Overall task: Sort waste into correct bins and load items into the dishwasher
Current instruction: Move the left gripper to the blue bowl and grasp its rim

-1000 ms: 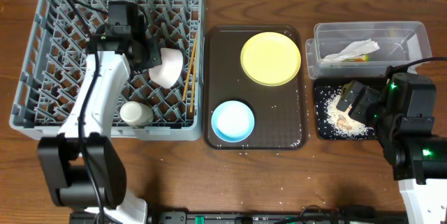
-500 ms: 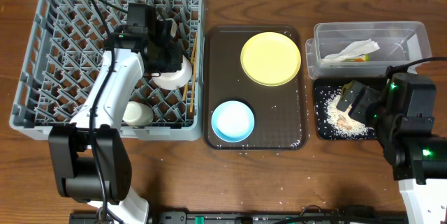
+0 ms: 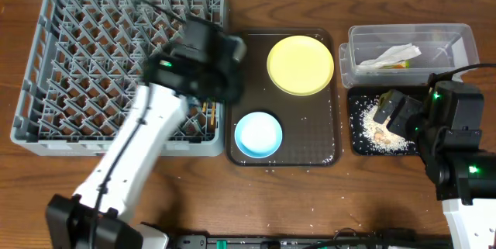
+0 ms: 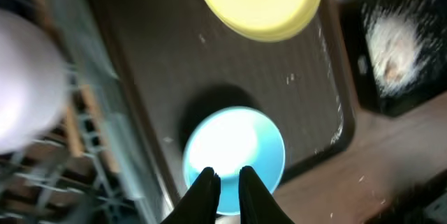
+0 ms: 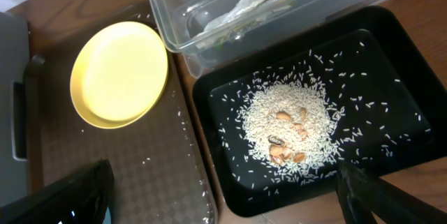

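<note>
My left gripper (image 3: 226, 61) hovers at the grey rack's (image 3: 62, 63) right edge, by the brown tray (image 3: 252, 55). In the left wrist view its fingers (image 4: 225, 182) are nearly together and empty, above the light blue bowl (image 4: 234, 147), (image 3: 258, 135). The yellow plate (image 3: 301, 64) lies on the tray's far end. A blurred white bowl (image 4: 24, 84) sits in the rack; my arm hides it and the cup from overhead. Chopsticks (image 3: 208, 113) show partly. My right gripper (image 5: 223, 203) is wide open over the black tray (image 5: 391, 63) with rice (image 5: 290, 130). The clear tub (image 3: 449, 36) holds the napkin (image 3: 391, 55) and wrapper (image 3: 401, 65).
Loose rice grains dot the brown tray (image 5: 140, 161) near its right rim and the table by the front edge (image 3: 310, 210). The clear tub and black tray stand one behind the other at the right, touching the brown tray.
My left arm has swung right from inside the rack to its right edge, leaving the white bowl behind in the rack. The right arm has not moved.
</note>
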`<action>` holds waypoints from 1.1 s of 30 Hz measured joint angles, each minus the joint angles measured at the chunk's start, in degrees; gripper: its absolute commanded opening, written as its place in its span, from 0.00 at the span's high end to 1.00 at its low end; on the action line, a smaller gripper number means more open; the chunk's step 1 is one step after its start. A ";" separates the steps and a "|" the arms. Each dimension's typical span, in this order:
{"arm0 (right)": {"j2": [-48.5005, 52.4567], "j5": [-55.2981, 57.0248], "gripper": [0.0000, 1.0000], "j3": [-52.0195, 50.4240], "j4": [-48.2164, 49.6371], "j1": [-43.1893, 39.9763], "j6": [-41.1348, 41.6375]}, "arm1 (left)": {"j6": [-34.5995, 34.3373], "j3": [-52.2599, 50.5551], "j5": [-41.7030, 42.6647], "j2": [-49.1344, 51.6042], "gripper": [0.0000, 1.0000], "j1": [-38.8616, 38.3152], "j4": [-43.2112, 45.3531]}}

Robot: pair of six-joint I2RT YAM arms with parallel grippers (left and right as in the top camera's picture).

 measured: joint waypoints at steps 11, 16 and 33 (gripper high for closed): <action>0.00 0.00 0.01 0.00 0.00 0.00 0.00 | -16.94 -12.46 -17.03 9.44 0.92 -18.12 13.35; 0.00 0.00 0.01 0.00 0.00 0.00 0.00 | -18.56 -12.55 -17.07 15.43 0.92 -22.80 16.76; 0.00 -0.02 0.01 0.00 0.00 0.00 0.00 | -13.46 -7.34 -2.91 7.17 0.61 -24.17 14.69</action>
